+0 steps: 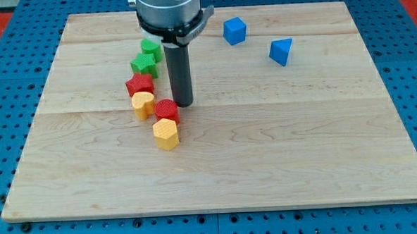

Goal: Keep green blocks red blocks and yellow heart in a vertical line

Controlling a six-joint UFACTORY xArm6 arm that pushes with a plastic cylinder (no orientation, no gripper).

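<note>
No hand is fitted, so nothing is held: the arm ends in a dark rod, and my tip rests on the wooden worktop, just to the view's right of the red cylinder-like block. A slanting column of blocks runs from upper left to lower right: green rounded block, green star, red star, yellow heart, the red block, then a yellow hexagonal block. Well apart, towards the view's top right, sit a blue cube and a blue wedge-like block.

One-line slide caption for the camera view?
My tip rests just right of a rough column: green blocks, red star, yellow heart, red block, yellow block.
</note>
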